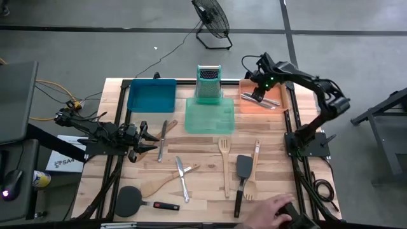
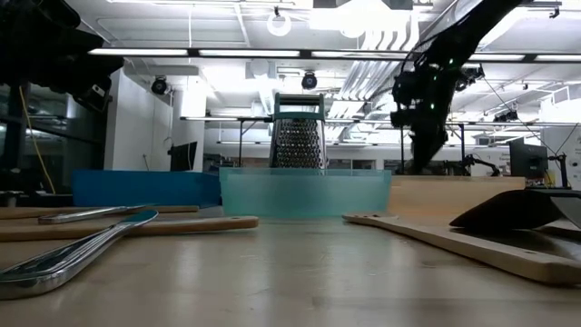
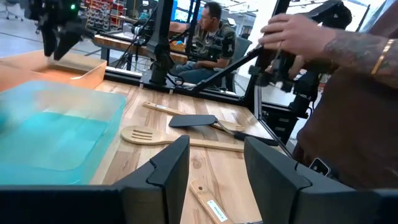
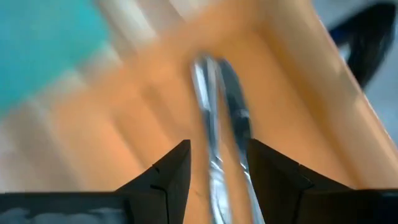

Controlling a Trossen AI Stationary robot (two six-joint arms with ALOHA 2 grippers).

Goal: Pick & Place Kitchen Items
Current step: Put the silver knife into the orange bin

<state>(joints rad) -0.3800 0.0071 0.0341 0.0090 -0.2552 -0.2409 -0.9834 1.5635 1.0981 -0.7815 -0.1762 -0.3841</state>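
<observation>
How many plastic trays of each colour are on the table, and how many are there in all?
blue tray: 1
green tray: 1
orange tray: 1
Total: 3
</observation>
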